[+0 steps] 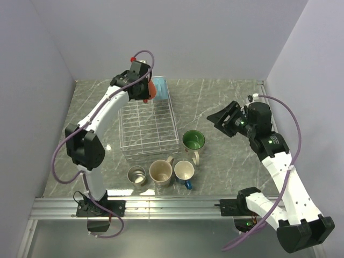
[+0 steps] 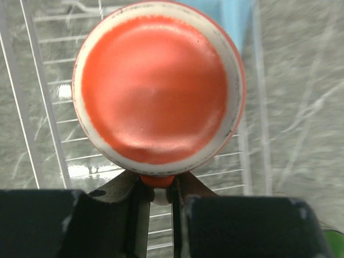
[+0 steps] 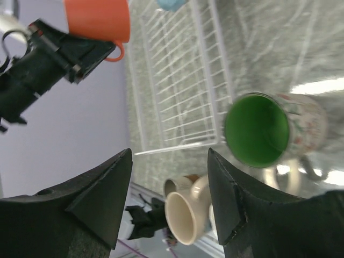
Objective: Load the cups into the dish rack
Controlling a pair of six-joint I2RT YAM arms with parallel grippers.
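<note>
While gripped – glossy round orange mug [image 2: 158,88], wire-grid rack [image 1: 148,123]

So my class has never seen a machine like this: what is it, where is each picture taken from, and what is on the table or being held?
These are two white robot arms bolted to a marble-patterned table. One picture looks down from above; the other two come from cameras on each wrist. The left gripper has its jaws shut on the handle of an upside-down orange mug, held over the silver-white wire dish rack, which already holds a light blue mug. The right gripper is open and empty. Waiting on the table: a green-lined white mug, a beige mug, a cream mug with a dark blue handle and a shiny steel mug.
</note>
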